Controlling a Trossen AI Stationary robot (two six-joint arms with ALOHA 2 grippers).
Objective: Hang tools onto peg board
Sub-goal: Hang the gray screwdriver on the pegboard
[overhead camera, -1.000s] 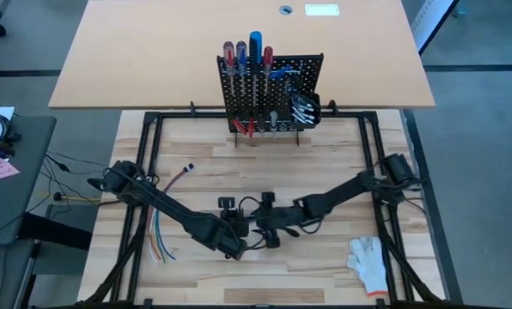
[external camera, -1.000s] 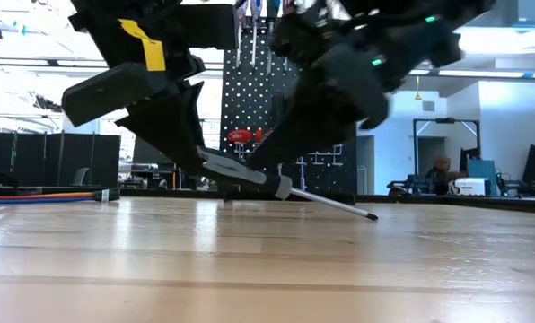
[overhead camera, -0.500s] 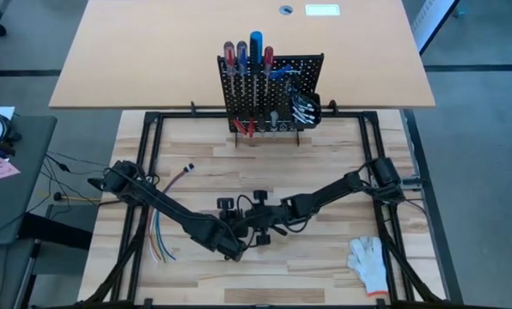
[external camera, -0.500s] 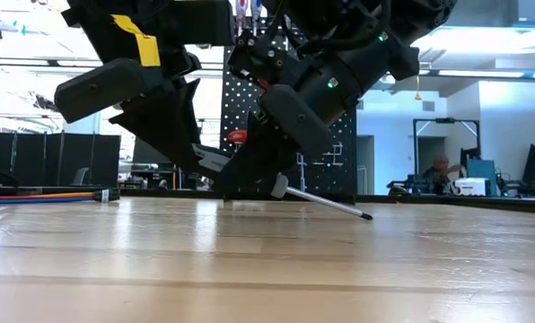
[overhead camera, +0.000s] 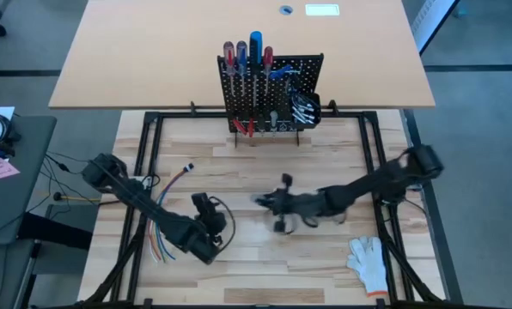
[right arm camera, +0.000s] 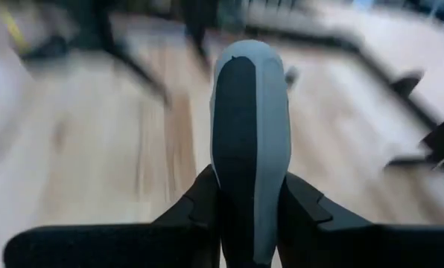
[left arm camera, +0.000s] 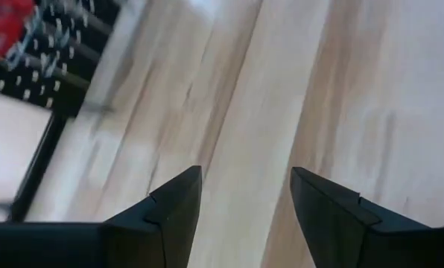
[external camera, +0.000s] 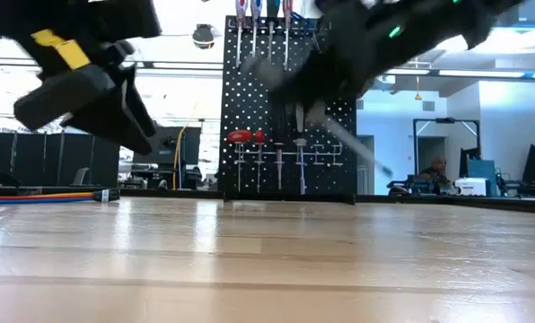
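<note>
The right gripper [right arm camera: 250, 216] is seen clenched on a screwdriver [right arm camera: 250, 126] with a grey-and-black handle; in the right wrist view the handle is pinched between the two dark fingers [right arm camera: 200, 205] and stands out forward beyond their tips. In the low view the thin metal shaft [external camera: 357, 148] is observed slanting down and away from the gripper, clear of the wooden table [external camera: 267, 260], in front of the peg board [external camera: 290, 117]. In the high view the right gripper [overhead camera: 282, 206] is located over the middle of the table, well apart from the board.

The left gripper [left arm camera: 244, 201] is recorded as released: its two fingers [left arm camera: 173, 205] stand wide apart, with only bare table planks between and ahead of them. Nothing is touched by either fingertip. In the high view the left gripper [overhead camera: 206, 206] is placed to the left of the right one, apart from it, near a bundle of coloured wires [overhead camera: 159, 245].

The peg board [overhead camera: 269, 90] stands upright at the far edge of the table, well ahead of both sets of fingers. Several red- and blue-handled screwdrivers [overhead camera: 254, 47] are hung along its top, red-handled pliers [external camera: 241, 136] lower down, and silver tools sit in the small bin [overhead camera: 306, 107] on its right. A white glove [overhead camera: 368, 260] lies near the right arm, behind its fingers.
</note>
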